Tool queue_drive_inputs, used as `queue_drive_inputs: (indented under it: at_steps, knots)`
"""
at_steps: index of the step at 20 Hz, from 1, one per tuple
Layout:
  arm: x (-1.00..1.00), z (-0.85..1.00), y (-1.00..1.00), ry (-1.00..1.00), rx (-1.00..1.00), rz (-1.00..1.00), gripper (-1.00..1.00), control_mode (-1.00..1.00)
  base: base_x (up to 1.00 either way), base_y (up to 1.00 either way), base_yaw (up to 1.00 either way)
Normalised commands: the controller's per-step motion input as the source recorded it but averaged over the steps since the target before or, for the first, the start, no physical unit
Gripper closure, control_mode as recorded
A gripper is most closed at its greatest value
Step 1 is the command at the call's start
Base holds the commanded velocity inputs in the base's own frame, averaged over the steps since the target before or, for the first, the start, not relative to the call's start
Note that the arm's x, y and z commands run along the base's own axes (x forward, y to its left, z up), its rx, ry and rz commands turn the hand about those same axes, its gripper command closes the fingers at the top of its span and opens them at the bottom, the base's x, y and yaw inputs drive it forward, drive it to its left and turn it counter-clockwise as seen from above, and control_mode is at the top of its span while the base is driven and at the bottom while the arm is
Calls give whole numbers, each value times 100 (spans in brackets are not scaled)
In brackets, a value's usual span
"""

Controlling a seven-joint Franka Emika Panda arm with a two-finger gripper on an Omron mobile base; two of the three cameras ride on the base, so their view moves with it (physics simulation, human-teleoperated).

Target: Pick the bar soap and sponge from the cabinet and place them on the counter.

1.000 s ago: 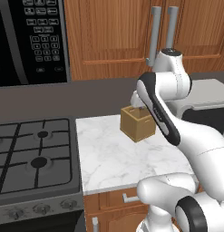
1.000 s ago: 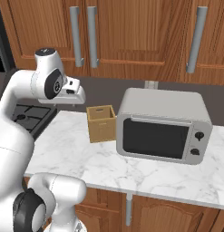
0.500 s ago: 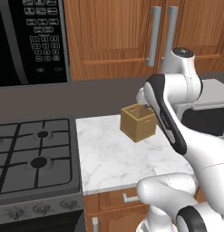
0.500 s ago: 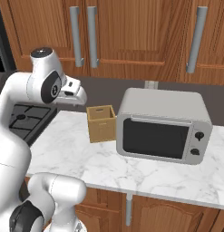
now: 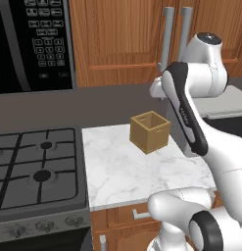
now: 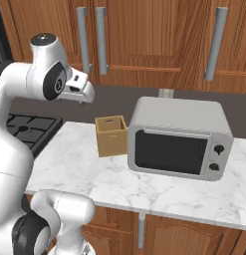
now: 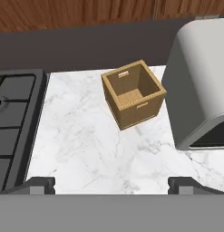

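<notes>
The cabinet (image 5: 122, 44) (image 6: 144, 35) hangs over the counter with its reddish-brown doors shut, so the bar soap and the sponge are hidden. My gripper (image 7: 112, 185) is open, its two dark fingertips (image 7: 39, 183) wide apart and nothing between them. It hovers high above the white marble counter (image 5: 117, 171) (image 6: 79, 169) (image 7: 90, 145), looking down at it. In the right base view my hand (image 6: 78, 88) is raised in front of the dark backsplash, just below the cabinet's grey bar handles (image 6: 90, 37).
An open, empty wooden box (image 5: 150, 131) (image 6: 111, 135) (image 7: 133, 93) stands on the counter. A grey toaster oven sits right of it. The black gas stovetop (image 5: 34, 162) (image 7: 13, 122) borders the counter on the left, under a black microwave.
The arm has risen, bringing the hand closer to the cabinet doors. The fingers have spread a little wider. The box and toaster oven have not moved.
</notes>
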Motion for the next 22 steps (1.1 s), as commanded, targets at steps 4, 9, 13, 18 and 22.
queue_drive_inputs:
  at_steps: [4, 9, 13, 18, 22]
  knots:
    - [4, 8, 0, -13, -9, 0, -100, -100, 0, 0, 0]
    - [18, 17, 0, -8, -11, 0, -100, -100, 0, 0, 0]
    - [11, 29, 0, -11, -4, 0, -100, -100, 0, 0, 0]
    - [2, 25, 0, -7, -5, 0, -100, -100, 0, 0, 0]
    - [12, 13, -1, -5, -6, 1, -100, -100, 0, 0, 0]
